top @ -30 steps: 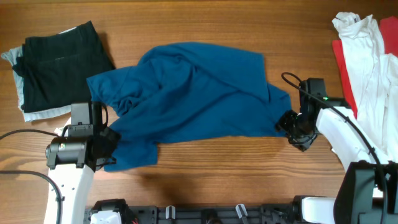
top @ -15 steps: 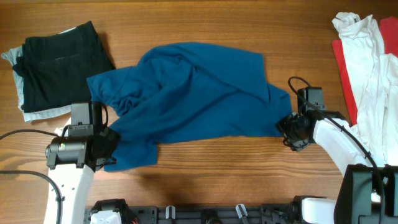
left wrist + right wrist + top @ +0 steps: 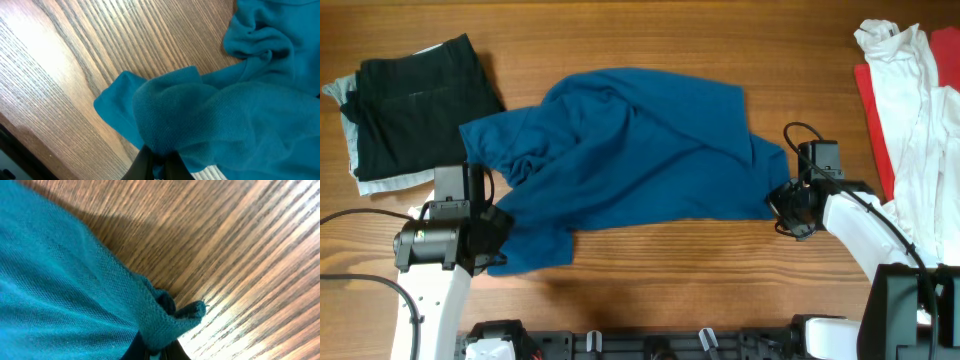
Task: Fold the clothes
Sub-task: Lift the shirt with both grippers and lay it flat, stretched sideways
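Roughly in the middle of the wooden table (image 3: 650,280) lies the blue shirt (image 3: 630,150), crumpled and creased rather than flat. Its long axis runs across the table from side to side, tipped a little: the left end sits nearer the robot and the right end slightly farther away. A loose flap sticks out at the upper left, and diagonal folds cross the middle. Collar and buttons cannot be made out, so which end is the neck cannot be told.

The left gripper (image 3: 495,237) is at the shirt's near left corner. In the left wrist view its fingers (image 3: 147,162) are pinched together on a bunched fold of blue cloth, and the fabric spills away over the wood. The right gripper (image 3: 781,205) is at the shirt's right edge. The right wrist view shows its fingers (image 3: 142,350) clamped on a small hemmed corner of the same cloth, which curls up just above them.

At the far left a folded black garment (image 3: 420,95) lies on top of a pale grey one (image 3: 342,125), touching the shirt's flap. At the far right edge a rumpled white garment (image 3: 910,90) lies over a red one (image 3: 873,115), well apart from the shirt.
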